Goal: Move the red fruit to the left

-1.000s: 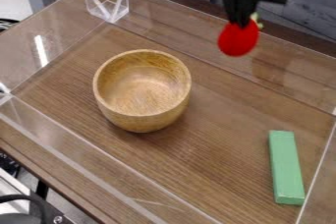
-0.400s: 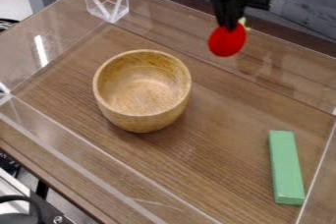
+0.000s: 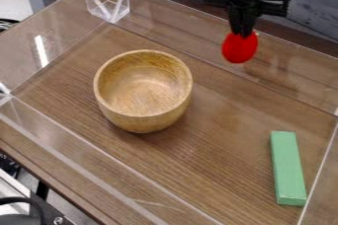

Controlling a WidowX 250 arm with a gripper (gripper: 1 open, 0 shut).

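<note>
The gripper comes down from the top edge of the view, up and to the right of the wooden bowl, with its dark fingers pointing steeply downward. The fingers are clamped together on the upper end of the red fruit, which hangs directly beneath them.

The fruit sits beyond the bowl's far right side and well apart from its rim, over the wood-grain table. Its long axis runs close to vertical. The rounded red body points down toward the table and the top end goes up between the fingertips. The leafy cap cannot be made out, because the fingers cover that end. Whether the fruit's lower tip touches the table or hangs just above it cannot be told from this angle.

The bowl stands upright with its opening facing up. The green block lies flat to the lower right of the bowl, well apart from it, with its long side running toward and away from the camera. A clear plastic wall rises behind the bowl on its upper left.
</note>
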